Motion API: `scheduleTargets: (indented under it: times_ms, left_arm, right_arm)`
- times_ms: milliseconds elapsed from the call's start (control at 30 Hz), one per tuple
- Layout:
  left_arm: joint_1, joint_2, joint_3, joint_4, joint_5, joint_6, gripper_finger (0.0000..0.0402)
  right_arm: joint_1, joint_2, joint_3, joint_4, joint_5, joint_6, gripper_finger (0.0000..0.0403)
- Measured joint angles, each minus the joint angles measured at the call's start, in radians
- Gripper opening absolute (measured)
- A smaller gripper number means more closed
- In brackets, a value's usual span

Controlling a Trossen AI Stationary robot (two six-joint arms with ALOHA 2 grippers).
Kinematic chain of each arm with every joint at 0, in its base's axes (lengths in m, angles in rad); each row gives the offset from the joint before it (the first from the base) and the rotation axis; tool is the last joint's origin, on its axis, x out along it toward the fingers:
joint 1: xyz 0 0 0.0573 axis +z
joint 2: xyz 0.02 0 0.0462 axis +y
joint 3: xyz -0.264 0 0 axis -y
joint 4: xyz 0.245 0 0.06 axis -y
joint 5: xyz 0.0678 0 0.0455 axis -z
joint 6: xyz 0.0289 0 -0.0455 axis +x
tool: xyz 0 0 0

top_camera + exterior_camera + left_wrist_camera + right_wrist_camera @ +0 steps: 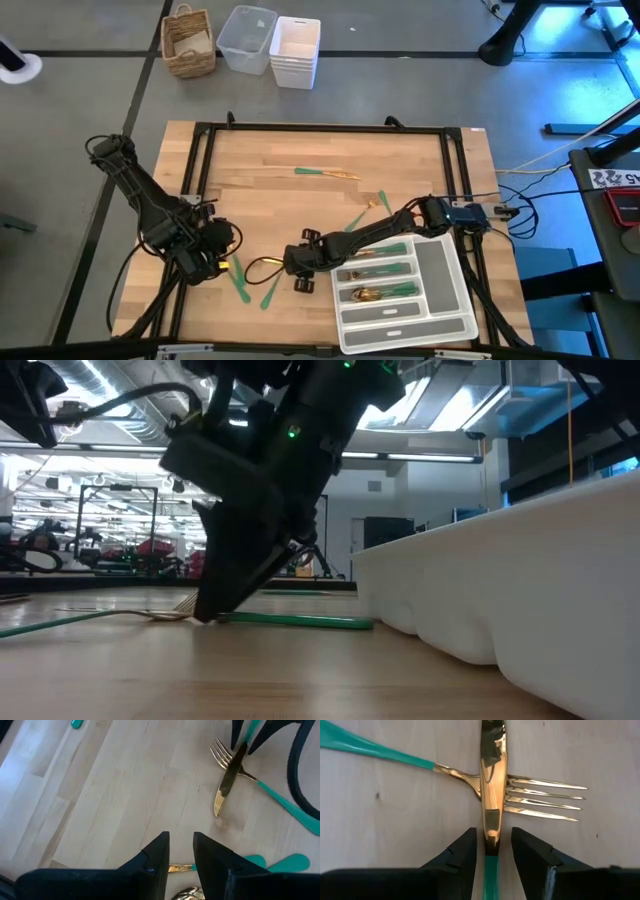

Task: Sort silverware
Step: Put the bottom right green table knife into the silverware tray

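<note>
A gold-bladed, green-handled knife [492, 795] lies on the wooden table, crossing over a gold fork [540, 797] with a green handle. My right gripper [494, 845] points down at it, open. Its fingers stand on either side of the knife where blade meets handle, with a slit showing on each side. In the high view this gripper [290, 265] is near the table's front middle. My left gripper [181, 852] hovers at the front left [212, 262], open by a narrow gap with nothing in it, above a gold spoon [187, 893]. The white tray [468, 322] holds several pieces.
Loose silverware lies at the far middle [320, 173] and centre right [357, 218]. Three green handles [242, 282] lie between the grippers. The tray wall [520, 590] rises to the right of my right gripper. A wicker basket [188, 42] and plastic bins [295, 50] stand beyond the far edge.
</note>
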State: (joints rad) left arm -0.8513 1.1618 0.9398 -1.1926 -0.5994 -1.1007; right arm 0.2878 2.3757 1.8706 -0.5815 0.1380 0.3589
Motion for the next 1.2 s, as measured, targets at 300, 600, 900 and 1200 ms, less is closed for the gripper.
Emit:
scheduleTargets:
  times_ms: [300, 600, 900, 1200]
  left_arm:
    - [0.000, 0.000, 0.000, 0.004, 0.000, 0.000, 0.0082]
    - [0.000, 0.000, 0.000, 0.005, 0.000, -0.001, 0.0082]
    - [0.000, 0.000, 0.000, 0.010, -0.005, -0.030, 0.0082]
    - [0.000, 0.008, 0.000, 0.197, -0.055, -0.091, 0.0082]
  right_arm:
    - [-0.015, 0.033, 0.006, -0.015, -0.033, -0.003, 0.0123]
    - [-0.043, 0.036, 0.003, -0.013, -0.119, -0.004, 0.0021]
    - [-0.042, 0.037, 0.003, 0.014, -0.146, -0.007, 0.0004]
    - [-0.041, 0.035, 0.008, 0.010, -0.146, -0.008, 0.0011]
